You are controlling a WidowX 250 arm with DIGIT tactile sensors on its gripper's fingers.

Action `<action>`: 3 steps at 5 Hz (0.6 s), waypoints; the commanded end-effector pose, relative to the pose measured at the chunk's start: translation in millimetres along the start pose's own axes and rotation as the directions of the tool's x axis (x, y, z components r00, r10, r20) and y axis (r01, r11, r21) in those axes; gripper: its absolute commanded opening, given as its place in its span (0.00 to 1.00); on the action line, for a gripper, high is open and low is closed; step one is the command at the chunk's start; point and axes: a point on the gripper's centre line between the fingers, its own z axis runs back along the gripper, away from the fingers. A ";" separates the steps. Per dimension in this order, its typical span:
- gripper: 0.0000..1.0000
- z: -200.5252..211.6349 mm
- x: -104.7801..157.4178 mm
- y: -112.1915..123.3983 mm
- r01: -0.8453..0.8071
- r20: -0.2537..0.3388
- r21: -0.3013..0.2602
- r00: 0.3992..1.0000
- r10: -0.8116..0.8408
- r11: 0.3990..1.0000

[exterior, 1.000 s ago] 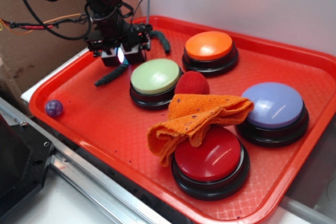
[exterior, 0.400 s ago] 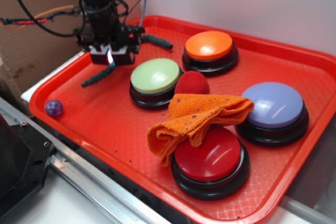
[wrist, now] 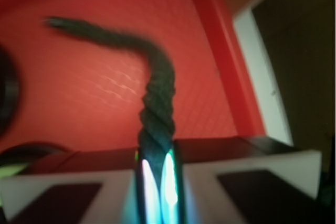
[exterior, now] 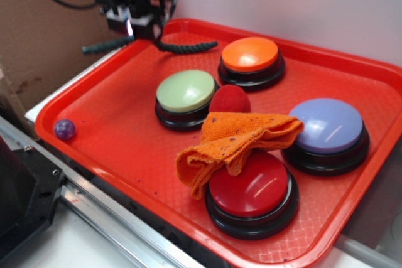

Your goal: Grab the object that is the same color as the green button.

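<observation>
End effector [exterior: 133, 27] now sits higher and farther back than a moment ago, above the far-left corner of the red plastic tray [exterior: 125, 149]. The dark green twisted rope piece [exterior: 182, 47] has come up with it; earlier one end trailed down near the tray floor, now both ends hang out roughly level, clear of the surface.

End effector closed tight on the rope near its middle. One rope end points left, out past the tray's far-left rim; the other curves right, toward the orange domed button [exterior: 250, 55]. Wrist view: rope [wrist: 157, 103] pinched between the two pads, its free length rising away and bending left over the red tray floor [wrist: 79, 93].

Pale green domed button on a black base [exterior: 186, 91] sits on the tray nearer than the end effector, well apart from the rope. Other things unmoved: small purple ball [exterior: 64, 129] at near-left rim, crumpled orange cloth [exterior: 235, 142] draped on the red domed button [exterior: 251, 189].
</observation>
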 end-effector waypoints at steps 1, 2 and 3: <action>0.00 100.7 8.0 -5.4 0.058 0.137 -0.186 0.990 -0.033 0.981; 0.00 126.9 4.3 -8.1 0.061 0.181 -0.227 0.983 -0.019 0.972; 0.00 128.9 3.1 -6.3 0.051 0.186 -0.232 0.982 -0.007 0.971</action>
